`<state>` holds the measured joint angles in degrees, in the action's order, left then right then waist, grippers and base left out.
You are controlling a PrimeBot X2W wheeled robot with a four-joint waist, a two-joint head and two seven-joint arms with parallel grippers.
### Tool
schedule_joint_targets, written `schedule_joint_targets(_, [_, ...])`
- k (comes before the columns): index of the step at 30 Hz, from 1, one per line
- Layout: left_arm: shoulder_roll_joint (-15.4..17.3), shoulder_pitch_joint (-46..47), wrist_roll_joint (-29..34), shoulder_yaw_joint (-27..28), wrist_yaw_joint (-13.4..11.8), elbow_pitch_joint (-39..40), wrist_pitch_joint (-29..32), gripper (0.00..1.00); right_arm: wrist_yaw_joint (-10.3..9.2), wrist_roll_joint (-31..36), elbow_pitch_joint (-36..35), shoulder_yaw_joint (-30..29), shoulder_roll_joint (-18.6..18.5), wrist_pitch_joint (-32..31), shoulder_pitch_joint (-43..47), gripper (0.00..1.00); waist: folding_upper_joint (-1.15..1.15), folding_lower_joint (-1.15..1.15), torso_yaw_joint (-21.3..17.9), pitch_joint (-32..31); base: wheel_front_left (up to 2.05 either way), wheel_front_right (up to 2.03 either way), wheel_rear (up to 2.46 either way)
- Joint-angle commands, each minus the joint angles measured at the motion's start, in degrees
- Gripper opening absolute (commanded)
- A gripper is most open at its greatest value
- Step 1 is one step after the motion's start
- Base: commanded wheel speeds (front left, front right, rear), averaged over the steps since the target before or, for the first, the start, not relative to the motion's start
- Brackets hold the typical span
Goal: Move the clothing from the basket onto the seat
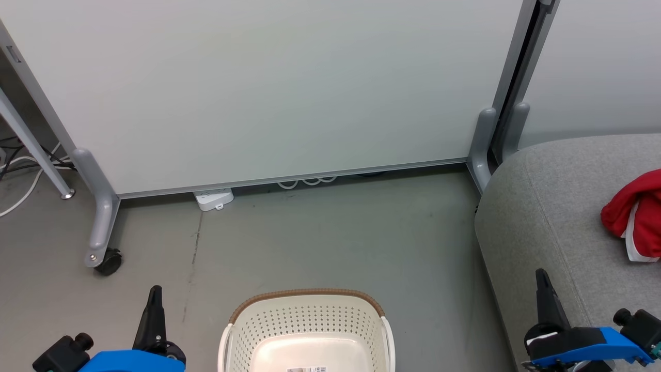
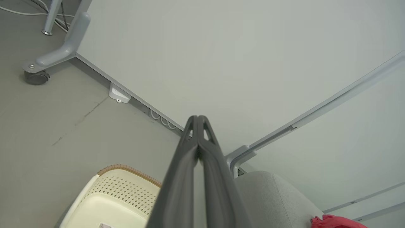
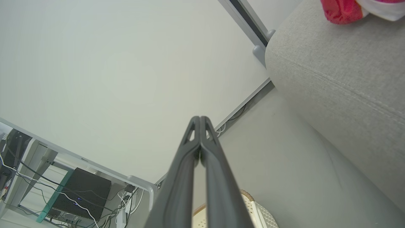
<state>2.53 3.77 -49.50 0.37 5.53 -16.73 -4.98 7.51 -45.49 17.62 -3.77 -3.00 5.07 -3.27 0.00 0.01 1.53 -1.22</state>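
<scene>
The cream perforated basket (image 1: pixel 307 330) with a brown rim stands on the floor at the bottom middle, and its visible inside holds no fabric. Red clothing (image 1: pixel 636 214) with white trim lies bunched on the grey seat (image 1: pixel 547 206) at the right edge. My left gripper (image 1: pixel 155 290) is shut, to the left of the basket, with nothing in it. My right gripper (image 1: pixel 541 274) is shut too, over the seat's front corner. In the left wrist view the shut gripper (image 2: pixel 198 117) rises between the basket (image 2: pixel 117 199) and the seat (image 2: pixel 272 199), with the clothing (image 2: pixel 335 221) at the bottom right.
A white partition panel (image 1: pixel 268 88) on grey wheeled feet (image 1: pixel 103 227) closes off the back. A white power strip (image 1: pixel 213 198) and cables lie under its lower edge. Grey floor (image 1: pixel 335 232) lies between panel, basket and seat.
</scene>
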Motion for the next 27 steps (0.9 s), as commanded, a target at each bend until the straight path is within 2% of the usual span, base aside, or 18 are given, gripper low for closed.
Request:
schedule_joint_targets(1, [0.28,1.73,-1.08,0.54,0.27,0.93,0.28,0.0,-0.01,-1.45,-0.95,-0.17,0.01,-0.24,-1.63,0.0,0.0,0.0,-0.01,0.01,0.0,0.0,0.0])
schedule_joint_targets(27, [0.37,2.21,-17.53,2.81,1.01,1.72,4.78,0.0,-0.02,-19.34,-2.1,-1.25,0.06,-4.76,-2.4,0.0,0.0,0.0,-0.48,0.44,0.0,0.0,0.0])
